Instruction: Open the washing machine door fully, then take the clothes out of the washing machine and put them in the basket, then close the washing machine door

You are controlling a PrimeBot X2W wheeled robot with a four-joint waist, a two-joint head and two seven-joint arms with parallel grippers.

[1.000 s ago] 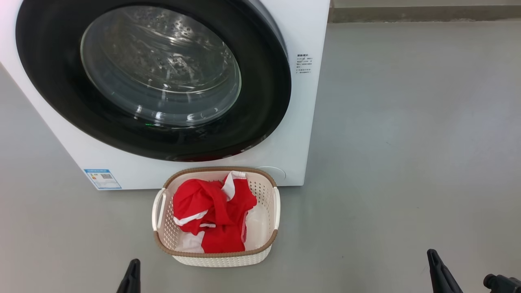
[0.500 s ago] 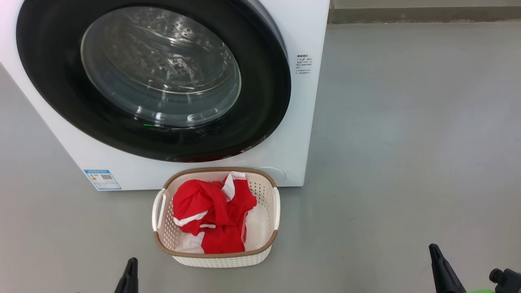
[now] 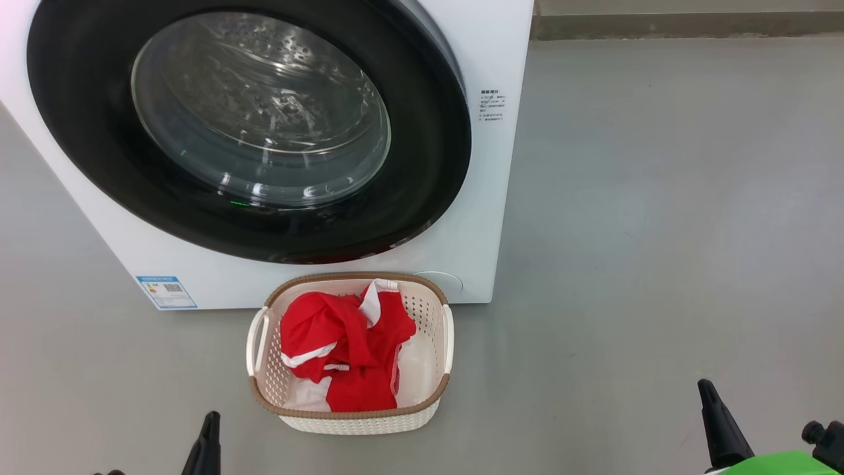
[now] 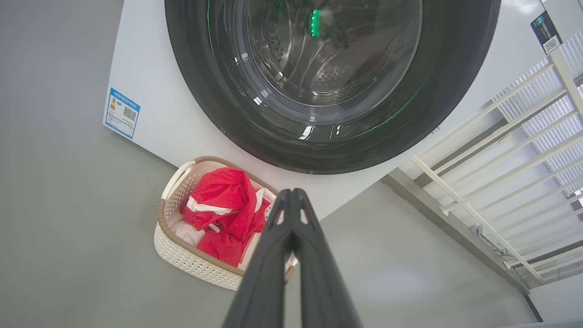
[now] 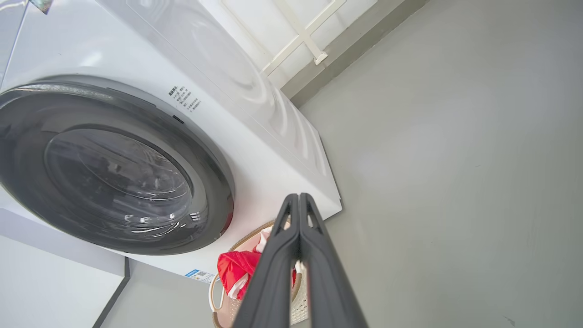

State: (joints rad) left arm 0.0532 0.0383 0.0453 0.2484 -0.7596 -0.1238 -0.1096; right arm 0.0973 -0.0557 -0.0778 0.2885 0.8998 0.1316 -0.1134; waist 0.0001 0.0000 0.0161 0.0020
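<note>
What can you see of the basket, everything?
The basket is small and cream, of perforated plastic. It is a rounded rectangle with a brown woven-look rim and a white handle on each side. It stands upright on the grey floor, just in front of the washing machine. Red-and-white clothes lie heaped inside, mostly toward its left. Nothing grips it.

A smooth grey floor [image 3: 659,231] is seen throughout, matt, with soft pale patches of light spread over it. Along its far edge a darker grey skirting strip [image 3: 686,23] is set at the foot of a pale wall. In the left wrist view a white barred frame [image 4: 501,150] is shown above the skirting, with ribbed white slats behind the bars. In the right wrist view the white wall [image 5: 350,11] is crossed by white bars.
</note>
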